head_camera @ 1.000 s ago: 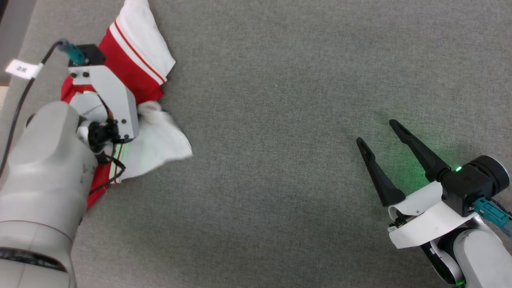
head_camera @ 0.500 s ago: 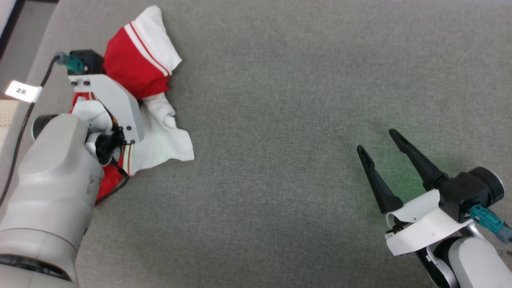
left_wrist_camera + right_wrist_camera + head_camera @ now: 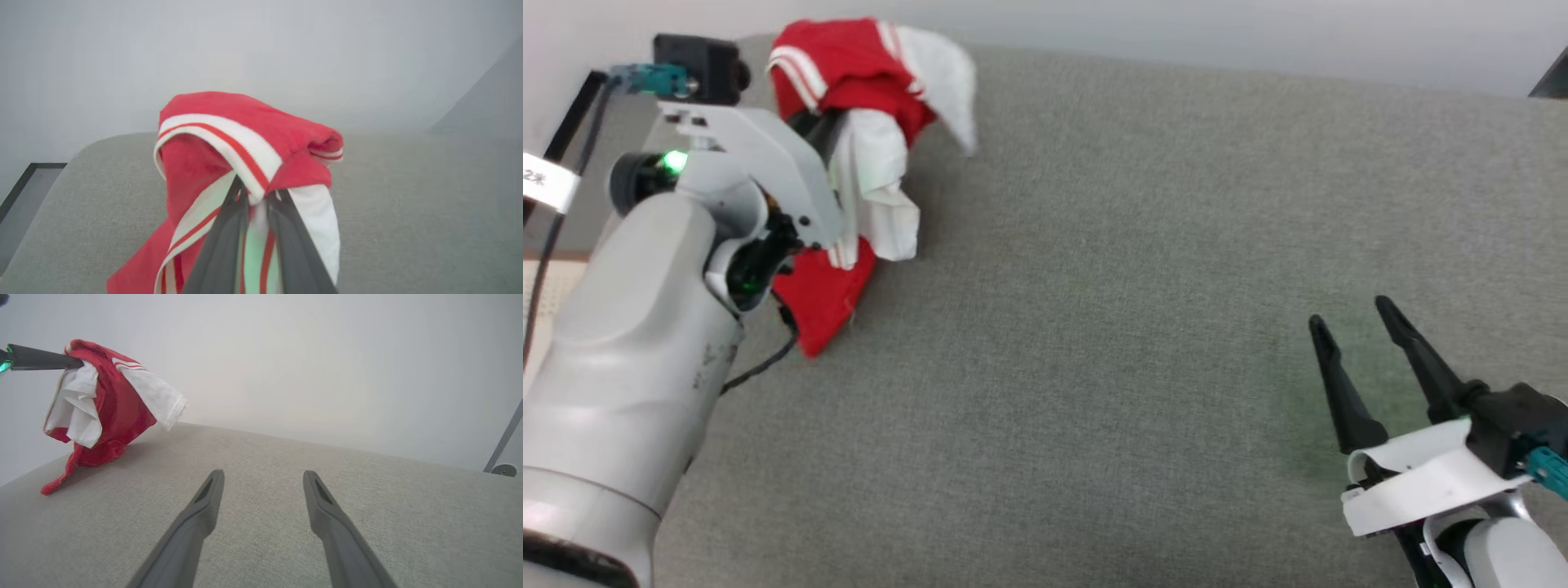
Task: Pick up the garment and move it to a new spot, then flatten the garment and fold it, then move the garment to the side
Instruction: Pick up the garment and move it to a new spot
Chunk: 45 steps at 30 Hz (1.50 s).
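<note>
Left claw [image 3: 253, 194] clenched on the garment [image 3: 245, 126] at its striped trim. Cloth hangs bunched from the claw, red lower end touching the grey table [image 3: 1135, 327], far left. Right claw [image 3: 1347, 314] released, fingers spread, low over the table, well apart.

A grey woven cloth surface [image 3: 1111, 343] spread wide from near to far, plain and flat, with a rounded corner [image 3: 88, 145] at its far left. Behind it stood a pale wall [image 3: 1217, 33]. A dark-framed panel [image 3: 22, 185] lay lower down beyond the left edge, and a beige strip [image 3: 547, 282] showed there too. At the far right a thin grey pole [image 3: 504, 437] slanted upward from a small round foot [image 3: 503, 470].
</note>
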{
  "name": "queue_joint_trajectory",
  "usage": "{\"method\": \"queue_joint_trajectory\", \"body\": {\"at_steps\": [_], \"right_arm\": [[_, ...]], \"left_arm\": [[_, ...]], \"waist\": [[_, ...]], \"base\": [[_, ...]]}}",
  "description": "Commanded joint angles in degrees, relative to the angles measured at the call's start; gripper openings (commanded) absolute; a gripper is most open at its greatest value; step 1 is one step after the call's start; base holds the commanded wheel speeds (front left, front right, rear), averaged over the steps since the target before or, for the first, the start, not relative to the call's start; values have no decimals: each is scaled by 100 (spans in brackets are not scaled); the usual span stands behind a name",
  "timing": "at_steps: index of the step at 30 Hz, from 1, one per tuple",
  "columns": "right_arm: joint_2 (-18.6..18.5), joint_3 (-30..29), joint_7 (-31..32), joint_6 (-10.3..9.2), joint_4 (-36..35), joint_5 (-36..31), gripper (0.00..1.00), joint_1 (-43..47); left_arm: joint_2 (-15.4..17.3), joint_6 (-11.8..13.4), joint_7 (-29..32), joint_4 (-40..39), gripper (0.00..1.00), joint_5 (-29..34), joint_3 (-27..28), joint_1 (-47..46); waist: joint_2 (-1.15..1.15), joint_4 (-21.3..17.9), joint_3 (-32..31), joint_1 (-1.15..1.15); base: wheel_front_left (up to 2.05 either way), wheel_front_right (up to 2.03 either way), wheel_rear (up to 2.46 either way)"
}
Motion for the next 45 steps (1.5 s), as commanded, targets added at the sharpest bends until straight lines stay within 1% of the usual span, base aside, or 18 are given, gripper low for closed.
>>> {"method": "queue_joint_trajectory", "body": {"at_steps": [1, 4, 8, 10, 11, 14, 18, 21, 25, 28, 31, 33, 35, 38, 40, 45], "right_arm": [[58, -154, -56, -4, 14, -45, 100, 127], [138, -362, -101, -4, 14, -62, 100, 230], [233, -611, -152, -4, 6, -48, 100, 350], [275, -730, -175, -4, -5, -51, 100, 412], [275, -730, -175, -4, -5, -51, 100, 412], [336, -890, -210, -4, -6, -46, 100, 495], [403, -1062, -250, -4, -4, -52, 100, 590], [430, -1180, -288, -4, 3, -27, 100, 637], [515, -1291, -334, -4, 7, 2, 100, 630], [575, -1305, -350, -4, 28, 2, 100, 566], [603, -1220, -389, -4, 71, 27, 100, 476], [624, -1174, -398, -4, 107, 39, 100, 417], [650, -1146, -408, -4, 142, 45, 100, 378], [666, -1123, -429, -4, 189, 35, 100, 302], [669, -1118, -440, -4, 218, 41, 100, 281], [682, -1087, -446, -4, 284, 67, 100, 146]], "left_arm": [[55, -10, -81, -276, 0, -62, -159, 58], [140, -10, -139, -710, 0, -136, -417, 48], [232, -10, -51, -1278, 0, -216, -782, -16], [256, -10, 8, -1540, 0, -248, -939, -60], [256, -10, 8, -1540, 0, -248, -939, -60], [243, -10, 130, -1909, 0, -276, -1188, -110], [125, -10, 274, -2381, 0, -292, -1485, -170], [-53, -10, 386, -2662, 0, -308, -1683, -209], [-385, -10, 562, -2894, 0, -323, -1994, -240], [-626, -10, 656, -2879, 0, -324, -2229, -275], [-815, -3, 696, -2617, 0, -400, -2457, -188], [-873, -3, 765, -2367, 0, -426, -2677, -133], [-880, -3, 817, -2127, 0, -460, -2908, -129], [-803, -3, 943, -1830, 0, -404, -3290, -215], [-779, -3, 1026, -1716, 0, -472, -3436, -215], [-774, -3, 1317, -1534, 0, -273, -3621, -215]], "waist": [[0, -127, -190, 0], [0, -246, -288, 0], [0, -475, -396, 0], [0, -606, -429, 0], [0, -606, -429, 0], [0, -820, -448, 0], [0, -1109, -430, 0], [0, -1319, -386, 0], [0, -1563, -271, 0], [0, -1725, -183, 0], [0, -1879, -106, 0], [0, -1961, -50, 0], [0, -2011, -11, 0], [0, -2064, 60, 0], [0, -2074, 92, 0], [0, -2059, 223, 0]], "base": [[0, 0, 0], [0, 0, 0], [0, 0, 0], [0, 0, 0], [0, 0, 0], [0, 0, 0], [0, 0, 0], [0, 0, 0], [0, 0, 0], [0, 0, 0], [0, 0, 0], [0, 0, 0], [0, 0, 0], [0, 0, 0], [0, 0, 0], [0, 0, 0]]}}
